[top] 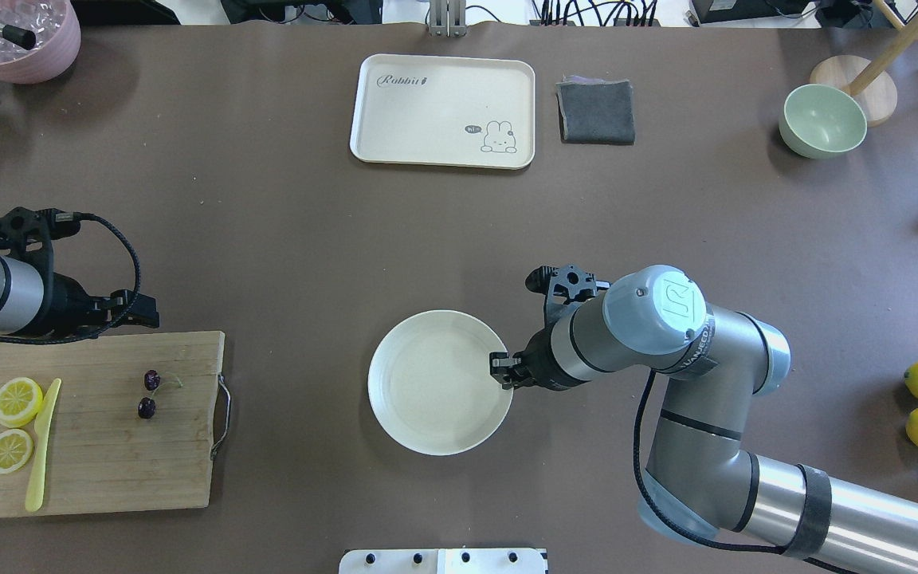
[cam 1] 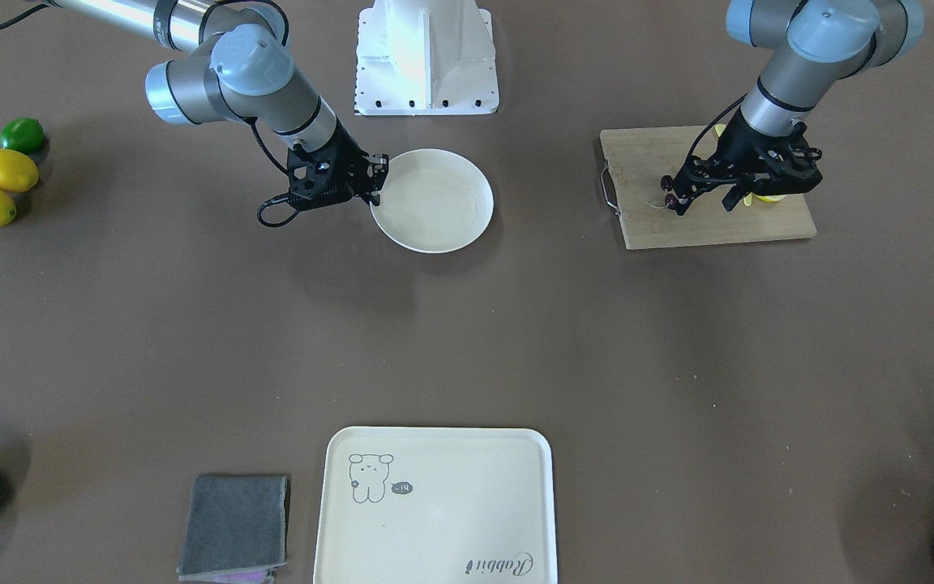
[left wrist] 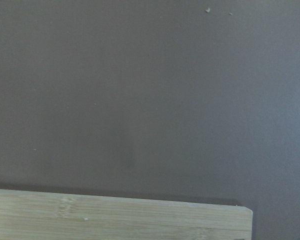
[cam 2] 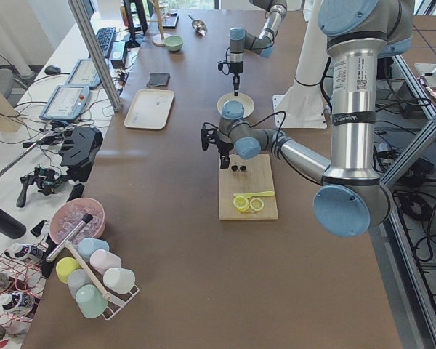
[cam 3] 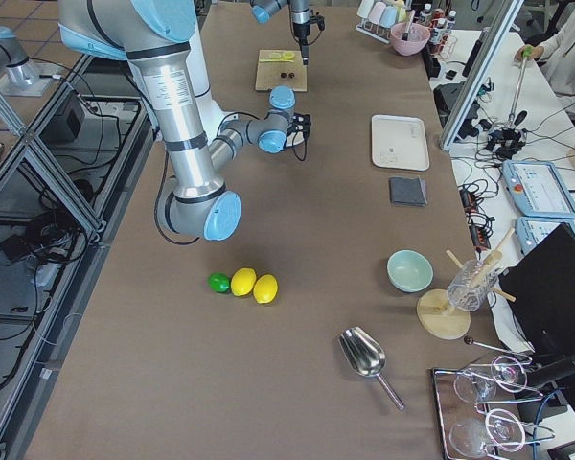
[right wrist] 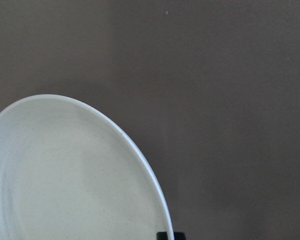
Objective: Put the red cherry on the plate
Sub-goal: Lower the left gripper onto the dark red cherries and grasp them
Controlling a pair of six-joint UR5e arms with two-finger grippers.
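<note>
Low at the left of the overhead frame, the cherry (top: 147, 407) lies flat on the board (top: 108, 462). It is near the handle (top: 224, 406) end and well apart from the lemon slices (top: 17, 401) at the board's left edge. It is probably very light, round enough to roll or squirt out of a pinch, and its thin stems look flimsy. Closing gently across one fruit, or low on the stems, seems the safest hold. The two fruits lie one above the other in the frame, so the pair's long axis runs up-down, while the stems reach right toward the handle. The left tool (cam 1: 705, 206), jaws spread and empty, hangs near the board's upper edge. At lower centre the plate (top: 395, 414) is bare, held just above the table (top: 307, 239). The right tool (top: 504, 372) is at the plate's right rim, closed on it.
</note>
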